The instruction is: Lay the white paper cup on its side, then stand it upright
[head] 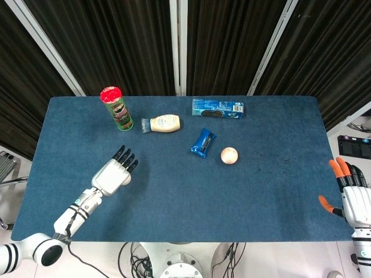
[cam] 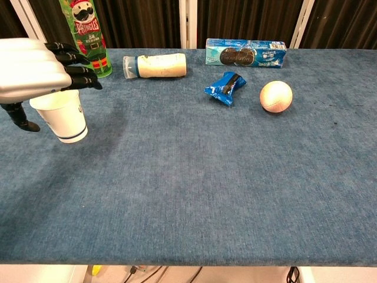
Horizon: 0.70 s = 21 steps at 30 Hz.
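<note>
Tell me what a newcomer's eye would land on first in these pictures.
First, the left hand, white with black fingers spread, hovering right over the upright white paper cup near the table's left edge. Next, the red-lidded green Pringles can standing at the back left, with a bottle lying beside it. Then the right hand, its orange fingertips showing off the table's right edge.

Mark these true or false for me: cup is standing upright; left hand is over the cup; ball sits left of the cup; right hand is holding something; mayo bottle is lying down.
1. The white paper cup stands upright: true.
2. The left hand is above the cup, fingers extended: true.
3. The ball sits left of the cup: false, it is far to the right.
4. The right hand holds something: false, it is open at the table edge.
5. The mayo bottle lies on its side: true.
</note>
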Tool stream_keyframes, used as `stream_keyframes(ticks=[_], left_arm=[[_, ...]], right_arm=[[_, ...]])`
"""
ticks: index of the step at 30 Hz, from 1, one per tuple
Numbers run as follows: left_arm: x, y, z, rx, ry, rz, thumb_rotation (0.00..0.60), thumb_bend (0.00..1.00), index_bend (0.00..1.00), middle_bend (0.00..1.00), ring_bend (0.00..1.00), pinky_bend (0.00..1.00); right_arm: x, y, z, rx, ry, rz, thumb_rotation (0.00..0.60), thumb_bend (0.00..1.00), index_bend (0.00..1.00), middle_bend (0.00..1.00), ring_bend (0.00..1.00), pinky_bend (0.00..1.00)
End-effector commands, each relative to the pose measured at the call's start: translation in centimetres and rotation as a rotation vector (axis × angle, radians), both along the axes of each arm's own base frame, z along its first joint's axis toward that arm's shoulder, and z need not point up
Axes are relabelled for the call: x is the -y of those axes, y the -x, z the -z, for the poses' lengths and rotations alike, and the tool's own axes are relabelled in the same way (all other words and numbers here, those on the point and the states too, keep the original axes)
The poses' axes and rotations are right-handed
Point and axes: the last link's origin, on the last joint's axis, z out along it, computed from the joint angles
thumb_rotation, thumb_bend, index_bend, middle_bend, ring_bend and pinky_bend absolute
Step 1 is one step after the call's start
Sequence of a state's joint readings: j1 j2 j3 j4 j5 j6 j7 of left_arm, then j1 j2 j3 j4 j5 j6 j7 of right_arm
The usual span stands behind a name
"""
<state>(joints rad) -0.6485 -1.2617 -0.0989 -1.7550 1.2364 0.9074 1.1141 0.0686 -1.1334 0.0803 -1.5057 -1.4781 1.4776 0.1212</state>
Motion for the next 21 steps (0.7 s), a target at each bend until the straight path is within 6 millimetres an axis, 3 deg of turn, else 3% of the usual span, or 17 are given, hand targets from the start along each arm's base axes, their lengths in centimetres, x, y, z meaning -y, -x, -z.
stream_keyframes(ticks=[1, 11, 21], left_arm=[[0.02, 0.37, 0.37, -0.05, -0.013, -0.014, 0.6, 0.1, 0.13, 0.12, 0.0, 0.0], [0.25, 0.02, 0.89, -0.05, -0.005, -0.018, 0.6, 0.1, 0.24, 0.2, 0.0, 0.0], [-0.1, -0.08, 0.97, 0.029, 0.004, 0.014, 0.6, 0.16, 0.35, 0.36, 0.0, 0.0]], right_arm=[[0.04, 0.06, -0.07, -0.005, 0.01, 0.002, 0.6, 0.19, 0.0, 0.0, 0.0, 0.0], [-0.01, 0.23, -0.04, 0.008, 0.014, 0.014, 0.6, 0.19, 0.0, 0.0, 0.0, 0.0], [0.1, 0.34, 0.12, 0.012, 0.006, 0.028, 0.6, 0.19, 0.0, 0.0, 0.0, 0.0]])
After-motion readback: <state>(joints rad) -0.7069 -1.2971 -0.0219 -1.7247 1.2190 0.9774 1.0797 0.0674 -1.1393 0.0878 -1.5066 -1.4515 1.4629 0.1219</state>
